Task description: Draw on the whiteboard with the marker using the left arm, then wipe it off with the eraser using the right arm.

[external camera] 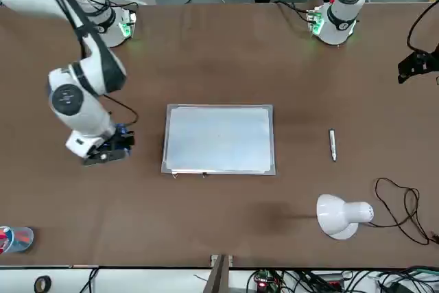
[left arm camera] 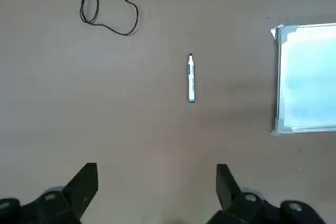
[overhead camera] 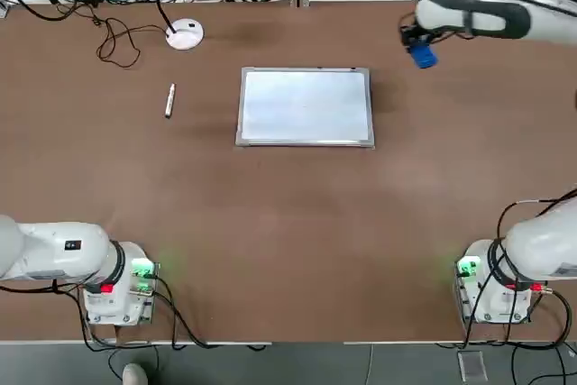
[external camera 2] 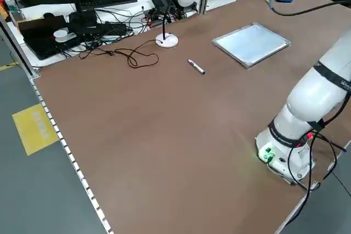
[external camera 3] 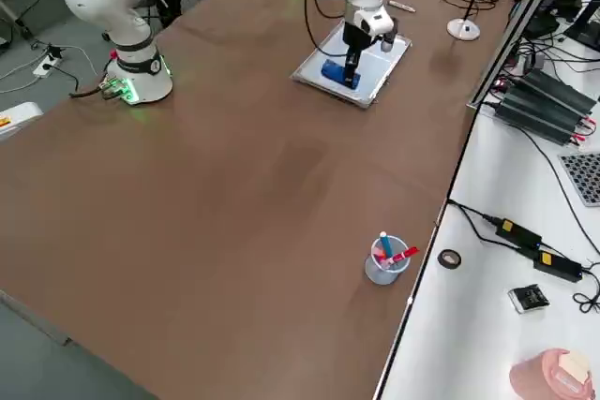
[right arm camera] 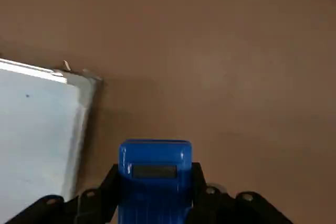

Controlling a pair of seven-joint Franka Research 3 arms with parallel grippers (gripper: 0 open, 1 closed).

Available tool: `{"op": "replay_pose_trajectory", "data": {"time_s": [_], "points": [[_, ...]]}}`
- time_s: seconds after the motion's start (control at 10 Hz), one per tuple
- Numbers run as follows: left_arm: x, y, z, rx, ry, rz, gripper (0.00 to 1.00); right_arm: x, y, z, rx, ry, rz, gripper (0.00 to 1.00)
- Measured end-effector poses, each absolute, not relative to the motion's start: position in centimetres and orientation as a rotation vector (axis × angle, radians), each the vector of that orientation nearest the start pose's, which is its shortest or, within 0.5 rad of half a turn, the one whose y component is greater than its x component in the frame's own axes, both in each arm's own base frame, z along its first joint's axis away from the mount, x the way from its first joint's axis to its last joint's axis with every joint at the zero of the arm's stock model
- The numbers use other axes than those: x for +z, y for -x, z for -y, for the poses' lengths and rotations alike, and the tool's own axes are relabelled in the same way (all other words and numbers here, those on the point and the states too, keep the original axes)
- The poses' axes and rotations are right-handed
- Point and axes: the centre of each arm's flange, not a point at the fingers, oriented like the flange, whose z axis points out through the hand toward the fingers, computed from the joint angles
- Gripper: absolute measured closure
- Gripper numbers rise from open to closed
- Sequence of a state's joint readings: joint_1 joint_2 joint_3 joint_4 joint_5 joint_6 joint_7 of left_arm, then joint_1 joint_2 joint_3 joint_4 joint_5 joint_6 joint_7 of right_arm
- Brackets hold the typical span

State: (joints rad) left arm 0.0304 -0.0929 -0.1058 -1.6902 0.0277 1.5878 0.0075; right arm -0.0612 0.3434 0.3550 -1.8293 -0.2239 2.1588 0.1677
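1. Blue eraser [right arm camera: 155, 182] in its grip, my right gripper [right arm camera: 156, 169] hangs raised over the table [overhead camera: 297, 250], off the whiteboard's right-hand side, near its far corner, pads closed on the block and not touching the board.

2. Across the table, my left gripper [left arm camera: 157, 169] holds nothing, its two fingers standing wide apart, with the marker [left arm camera: 191, 80] in its camera's sight. The marker lies on the tabletop to the left of the whiteboard [overhead camera: 305, 105], well apart from both grippers.

3. No drawn line shows on the board; one small dark speck appears in the right wrist view. Whether anything has been drawn and wiped, I cannot tell from this alone.

4. With the eraser held and the surface bare, I judge the wiping either finished or waiting on a drawing. If finished, setting the eraser down remains; if not, the left arm must first pick up the marker.
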Motion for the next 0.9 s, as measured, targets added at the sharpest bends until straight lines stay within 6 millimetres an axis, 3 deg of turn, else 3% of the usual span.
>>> {"op": "replay_pose_trajectory", "data": {"time_s": [0.3, 0.6, 0.9], "points": [[61.9, -52.5, 3.9, 0.017, 3.101, -0.129, 0.0, 35.6, -59.4, -10.7, -0.143, 3.2, 0.329, 0.43], [61.7, -52.6, 3.9, 0.018, 3.101, -0.129, 0.0, 32.3, -56.2, -6.2, -0.261, 3.188, 0.238, 0.43], [61.6, -52.7, 3.9, 0.015, 3.102, -0.129, 0.0, 29.5, -54.4, -2.1, -0.349, 3.165, 0.132, 0.43]]}}
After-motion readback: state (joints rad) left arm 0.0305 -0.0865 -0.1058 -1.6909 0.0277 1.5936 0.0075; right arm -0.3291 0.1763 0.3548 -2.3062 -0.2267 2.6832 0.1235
